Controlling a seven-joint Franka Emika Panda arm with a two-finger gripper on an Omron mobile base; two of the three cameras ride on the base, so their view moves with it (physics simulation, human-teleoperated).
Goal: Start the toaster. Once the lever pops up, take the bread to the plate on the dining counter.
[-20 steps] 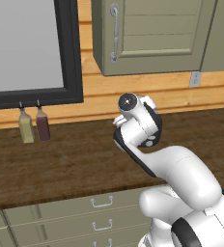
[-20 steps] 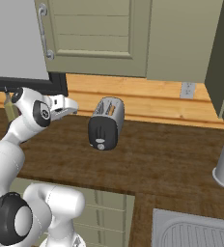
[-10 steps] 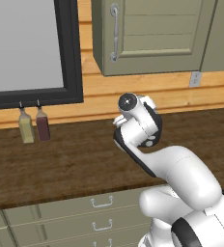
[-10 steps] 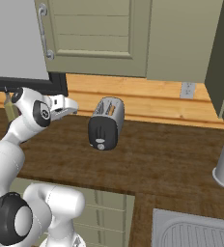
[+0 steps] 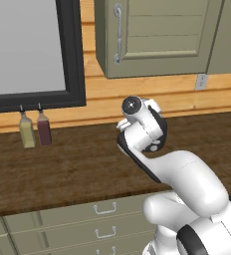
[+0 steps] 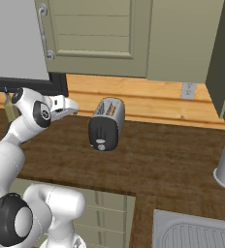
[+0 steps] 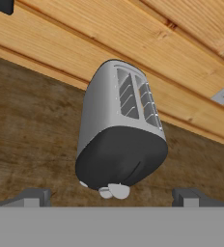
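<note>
We see the toaster (image 6: 106, 124) standing on the dark wood surface (image 6: 172, 164), close to the plank wall behind it, its black end panel (image 6: 103, 133) turned toward us. The gripper (image 6: 68, 105) hangs just to the left of the toaster and a little above the surface, apart from it. In the hand view its two fingertips (image 7: 34, 197) stand well apart with nothing between them, and the toaster (image 7: 119, 128) sits ahead of them.

We judge the toaster a rigid, smooth shell that may slide on the surface if pushed sideways, so any force should go straight down along the end panel. The lever is the part to take: a small tab low on the black panel (image 7: 121, 159), near the small white button (image 7: 119, 190). We cannot make out the lever itself against the black. One fingertip pressing on top of it should do better than a pinch.

Both slots (image 7: 135, 96) look light grey in the hand view; we cannot tell whether a slice sits inside. The bread would be light, stiff and crumbly, best held gently by its edges.
</note>
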